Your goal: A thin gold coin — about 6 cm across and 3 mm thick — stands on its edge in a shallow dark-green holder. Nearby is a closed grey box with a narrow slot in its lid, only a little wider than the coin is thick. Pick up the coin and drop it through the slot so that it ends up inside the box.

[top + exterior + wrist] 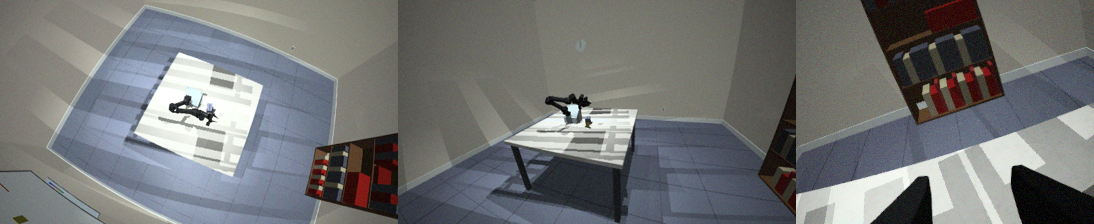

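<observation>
The grey box is a small block on the table, with a thin dark line on its top in the top view. The gold coin is a small yellow patch low at the near side of the box in the exterior view; its dark-green holder is too small to make out clearly. I cannot make out the coin in the top view, and neither coin nor box shows in the wrist view. My gripper is open and empty, raised well above the table and tilted outward, its two black fingers apart.
A larger pale blue block stands beside the arm's base, near the small box. The table carries light and dark patches of shadow. A bookcase stands beyond the table.
</observation>
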Controlling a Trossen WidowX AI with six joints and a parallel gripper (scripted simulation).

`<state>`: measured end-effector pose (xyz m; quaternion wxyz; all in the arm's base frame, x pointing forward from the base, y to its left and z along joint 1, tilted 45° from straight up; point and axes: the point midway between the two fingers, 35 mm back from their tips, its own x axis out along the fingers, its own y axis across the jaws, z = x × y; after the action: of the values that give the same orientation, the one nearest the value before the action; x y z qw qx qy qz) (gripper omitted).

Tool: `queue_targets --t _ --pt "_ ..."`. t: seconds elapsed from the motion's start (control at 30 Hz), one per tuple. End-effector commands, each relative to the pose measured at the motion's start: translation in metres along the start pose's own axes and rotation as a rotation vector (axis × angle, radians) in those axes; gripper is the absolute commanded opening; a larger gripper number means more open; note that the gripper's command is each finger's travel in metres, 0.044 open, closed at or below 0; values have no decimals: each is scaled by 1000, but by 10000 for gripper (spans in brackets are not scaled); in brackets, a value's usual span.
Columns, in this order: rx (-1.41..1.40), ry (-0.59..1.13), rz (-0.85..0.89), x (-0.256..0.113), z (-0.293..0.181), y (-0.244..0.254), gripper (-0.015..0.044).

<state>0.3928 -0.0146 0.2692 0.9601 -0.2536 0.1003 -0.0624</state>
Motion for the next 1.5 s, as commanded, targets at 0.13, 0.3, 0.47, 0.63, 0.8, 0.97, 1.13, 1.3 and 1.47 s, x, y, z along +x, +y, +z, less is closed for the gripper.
queue_targets --t 0.13,0.3,0.47,0.63,0.8,0.97,1.13,1.3,1.47 --pt "225 782 -81 18 -116 32 161" --pt "223 1093 -289 5 -151 29 161" --pt "144 1254 -408 -15 -163 20 161" --pt "106 1304 -437 -24 -166 18 161" --pt "106 1304 -437 -25 -166 20 161" --pt "106 1304 -436 -27 -167 22 161" --pt "106 1304 -436 -26 -178 20 161" --pt "105 1303 -438 -22 -201 14 161" --pt "105 1303 -438 -19 -214 10 161"
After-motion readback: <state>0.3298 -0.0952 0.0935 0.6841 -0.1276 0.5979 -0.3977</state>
